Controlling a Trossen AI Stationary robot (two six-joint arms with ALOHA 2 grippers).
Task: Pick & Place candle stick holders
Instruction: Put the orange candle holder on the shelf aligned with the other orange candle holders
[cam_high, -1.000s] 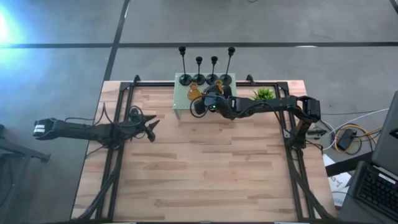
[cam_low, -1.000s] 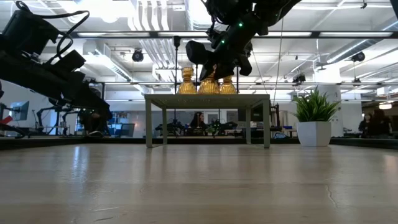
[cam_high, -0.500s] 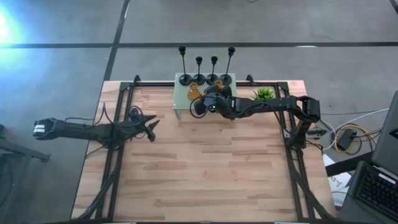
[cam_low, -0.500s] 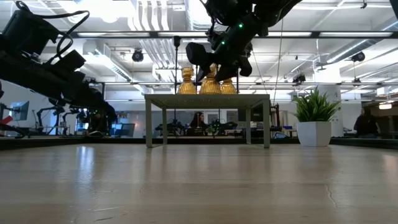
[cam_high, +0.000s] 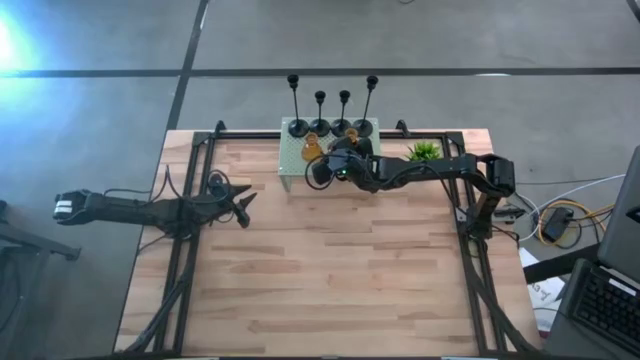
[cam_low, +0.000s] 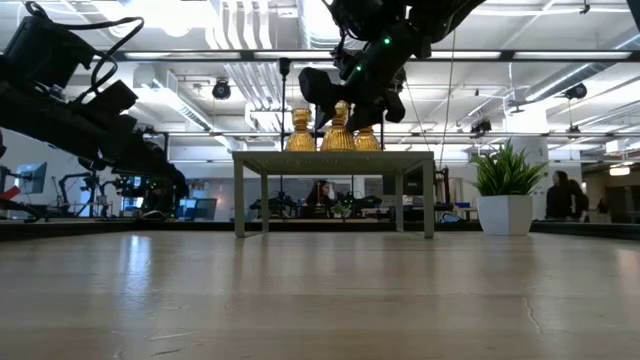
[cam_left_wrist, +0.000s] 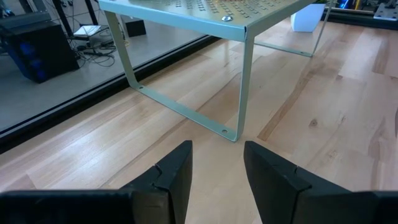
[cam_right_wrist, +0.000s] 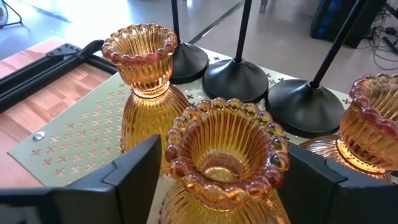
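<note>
Right, my right gripper (cam_right_wrist: 217, 180) fingers wide, straddling middle amber glass holder (cam_right_wrist: 224, 155) on the green shelf (cam_right_wrist: 74, 140); I'd centre, close gently. Left gripper (cam_left_wrist: 217, 168) idle w/ fingers apart.

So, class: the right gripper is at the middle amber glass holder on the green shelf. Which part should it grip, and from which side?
Grip the middle amber holder just under its flared, beaded rim, coming from the front with a finger either side. The right gripper already straddles it, open; the neighbouring amber holders probably rule out a sideways approach.
</note>
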